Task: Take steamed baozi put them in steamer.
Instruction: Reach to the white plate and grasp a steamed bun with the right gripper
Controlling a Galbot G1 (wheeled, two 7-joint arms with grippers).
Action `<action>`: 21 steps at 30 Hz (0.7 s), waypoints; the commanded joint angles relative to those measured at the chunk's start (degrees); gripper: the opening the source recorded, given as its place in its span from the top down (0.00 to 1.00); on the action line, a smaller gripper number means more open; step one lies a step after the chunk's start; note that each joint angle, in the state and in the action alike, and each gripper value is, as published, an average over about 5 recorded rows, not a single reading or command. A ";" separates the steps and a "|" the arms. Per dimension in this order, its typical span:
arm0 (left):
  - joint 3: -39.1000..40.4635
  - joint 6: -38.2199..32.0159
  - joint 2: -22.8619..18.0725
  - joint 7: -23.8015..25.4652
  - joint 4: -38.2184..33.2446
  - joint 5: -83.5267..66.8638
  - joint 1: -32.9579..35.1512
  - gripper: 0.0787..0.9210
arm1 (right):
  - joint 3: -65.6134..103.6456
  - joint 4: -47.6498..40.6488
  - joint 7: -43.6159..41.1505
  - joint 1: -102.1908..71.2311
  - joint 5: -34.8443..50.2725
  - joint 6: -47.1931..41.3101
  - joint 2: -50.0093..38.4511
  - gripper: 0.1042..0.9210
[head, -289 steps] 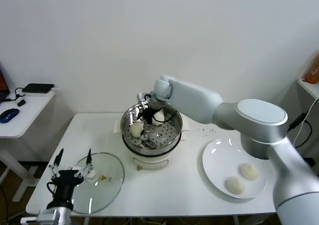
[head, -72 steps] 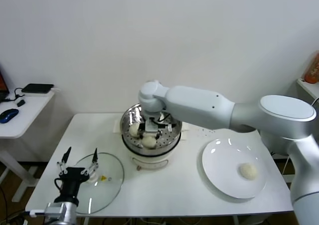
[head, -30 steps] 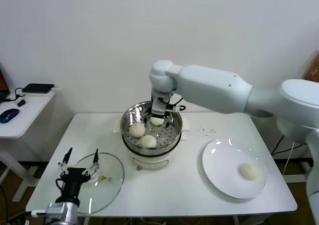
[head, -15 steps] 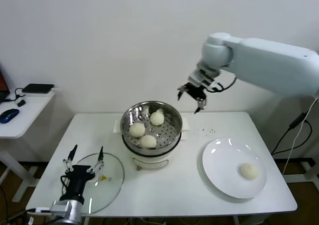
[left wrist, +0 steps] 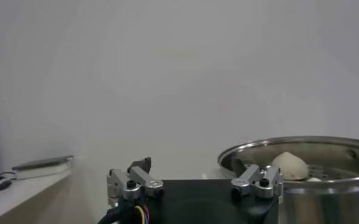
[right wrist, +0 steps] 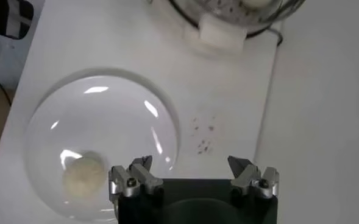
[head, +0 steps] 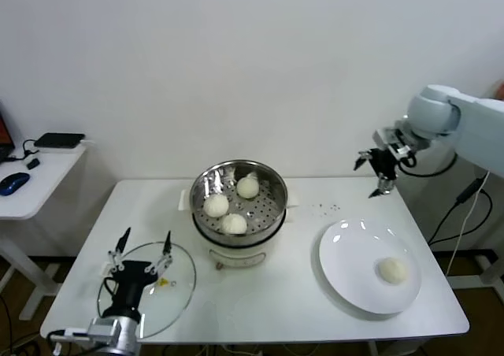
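Observation:
The steel steamer (head: 206, 212) stands mid-table on its white base and holds three cream-white baozi: one at the back (head: 248, 187), one on the left (head: 216, 205), one at the front (head: 233, 224). A fourth baozi (head: 393, 271) lies on the white plate (head: 346, 254) at the right; it also shows in the right wrist view (right wrist: 83, 175). My right gripper (head: 376, 175) is open and empty, high in the air above the table's back right, over the plate's far rim (right wrist: 161, 115). My left gripper (head: 142, 250) is open and empty, high at the front left over the glass lid. The steamer rim (left wrist: 289, 146) shows in the left wrist view.
The round glass lid (head: 175, 289) lies flat on the table at the front left. A side desk (head: 39, 175) with a mouse and a dark device stands to the far left. Small dark specks (head: 327, 208) mark the table behind the plate.
My right arm has swung from above the steamer's back to the right, open and empty, now high above the plate's far side. Three baozi stay in the steamer. The left gripper has shifted slightly right.

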 commanded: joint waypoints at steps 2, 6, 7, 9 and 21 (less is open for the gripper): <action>1.22 -0.12 -0.47 0.00 0.29 0.67 -0.14 0.12 | 4.64 0.75 1.71 -14.34 -8.27 -4.76 -10.70 0.12; 1.95 -0.02 -0.51 -0.03 0.13 1.20 -0.17 0.12 | 10.01 1.44 1.45 -22.34 -10.44 -5.00 -12.68 0.12; 2.21 0.00 -0.52 -0.03 0.13 1.40 -0.18 0.12 | 11.26 1.70 1.38 -24.20 -10.81 -5.05 -13.07 0.12; 2.78 0.02 -0.57 -0.06 0.23 1.86 -0.23 0.12 | 13.56 2.19 1.23 -27.71 -11.37 -5.13 -13.61 0.12; 3.37 0.47 -0.91 -0.25 0.08 2.81 -0.55 0.12 | 20.84 -2.86 0.19 -36.53 -14.55 -4.01 -9.71 0.12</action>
